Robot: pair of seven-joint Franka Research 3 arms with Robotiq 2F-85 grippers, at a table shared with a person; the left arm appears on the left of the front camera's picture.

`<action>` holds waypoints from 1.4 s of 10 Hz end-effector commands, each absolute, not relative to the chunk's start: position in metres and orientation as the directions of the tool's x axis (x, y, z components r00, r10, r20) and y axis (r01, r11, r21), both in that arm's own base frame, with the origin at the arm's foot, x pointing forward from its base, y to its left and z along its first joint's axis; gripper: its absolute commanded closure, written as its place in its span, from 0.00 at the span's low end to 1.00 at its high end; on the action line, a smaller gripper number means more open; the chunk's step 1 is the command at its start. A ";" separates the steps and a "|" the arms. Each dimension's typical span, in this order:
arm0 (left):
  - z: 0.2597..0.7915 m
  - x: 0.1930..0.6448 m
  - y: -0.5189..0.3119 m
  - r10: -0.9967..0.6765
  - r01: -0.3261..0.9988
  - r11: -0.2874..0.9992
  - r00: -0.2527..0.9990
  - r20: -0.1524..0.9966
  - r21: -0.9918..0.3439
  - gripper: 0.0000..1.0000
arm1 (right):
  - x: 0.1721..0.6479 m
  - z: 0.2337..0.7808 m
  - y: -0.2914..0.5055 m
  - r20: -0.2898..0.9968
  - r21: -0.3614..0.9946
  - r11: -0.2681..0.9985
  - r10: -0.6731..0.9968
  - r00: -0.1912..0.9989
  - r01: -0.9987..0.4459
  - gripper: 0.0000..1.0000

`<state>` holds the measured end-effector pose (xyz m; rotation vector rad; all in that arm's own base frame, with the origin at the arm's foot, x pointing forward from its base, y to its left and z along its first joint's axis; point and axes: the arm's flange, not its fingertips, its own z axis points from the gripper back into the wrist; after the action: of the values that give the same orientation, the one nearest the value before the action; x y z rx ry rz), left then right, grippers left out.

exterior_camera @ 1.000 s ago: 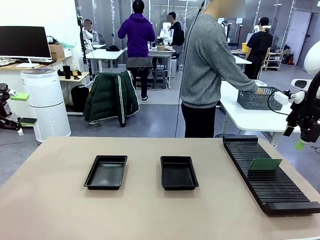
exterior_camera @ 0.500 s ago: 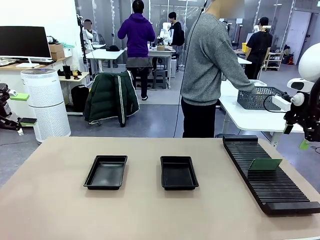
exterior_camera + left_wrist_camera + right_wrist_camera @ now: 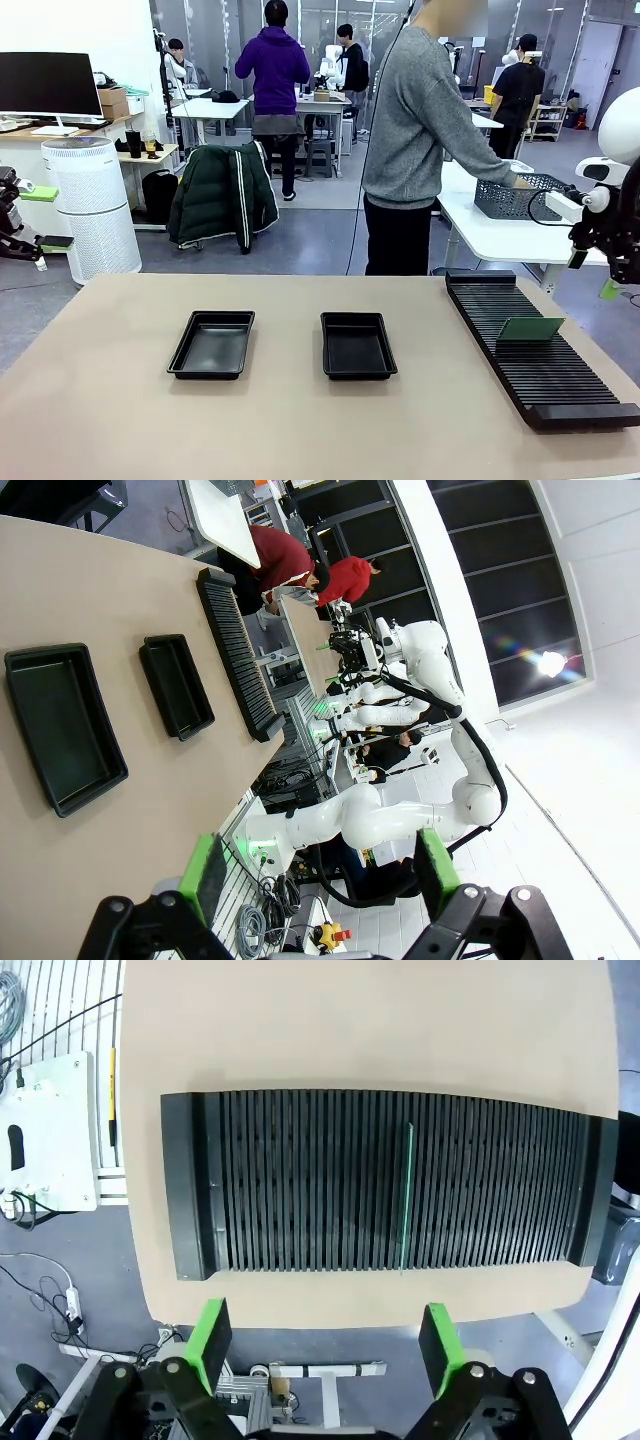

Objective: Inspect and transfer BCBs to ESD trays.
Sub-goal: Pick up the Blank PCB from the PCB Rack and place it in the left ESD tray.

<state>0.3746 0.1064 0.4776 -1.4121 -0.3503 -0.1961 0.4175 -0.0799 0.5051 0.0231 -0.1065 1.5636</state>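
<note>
Left gripper: green-padded fingers spread wide, nothing between them. It is raised off to the side of the table and touches nothing.

Right gripper: fingers likewise spread wide, nothing held. It hangs high, looking straight down on the long black slotted rack, and is well clear of it. In the front view the right arm stands at the table's right edge, out to the right of the rack's middle.

Left ESD tray and right ESD tray: flat on the table, side by side but apart, long sides running away from the robot.

Rack, robot's right side of the table, well apart from both trays. One BCB stands upright on edge in a slot roughly midway along it; from above it reads as a thin green line across the ribs.

Beyond the table: a person in a grey sweater, turned away, one hand at a grey mesh basket on a white side table.
</note>
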 end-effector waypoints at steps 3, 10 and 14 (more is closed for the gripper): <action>0.478 0.374 0.106 0.074 0.340 0.153 0.932 0.354 -0.928 0.00 | 0.419 0.475 -0.069 0.041 -0.155 -0.020 0.999 -0.027 -0.988 0.00; 0.478 0.374 0.106 0.074 0.340 0.153 0.932 0.354 -0.928 0.00 | 0.427 0.427 -0.046 0.004 -0.233 -0.070 0.997 -0.073 -0.970 0.00; 0.478 0.374 0.106 0.074 0.340 0.153 0.932 0.354 -0.928 0.00 | 0.429 0.408 -0.042 -0.007 -0.262 -0.050 0.999 -0.050 -0.964 0.00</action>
<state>0.3745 0.1065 0.4776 -1.4119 -0.3504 -0.1958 0.4288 -0.0463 0.4180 -0.1607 -0.2188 1.6199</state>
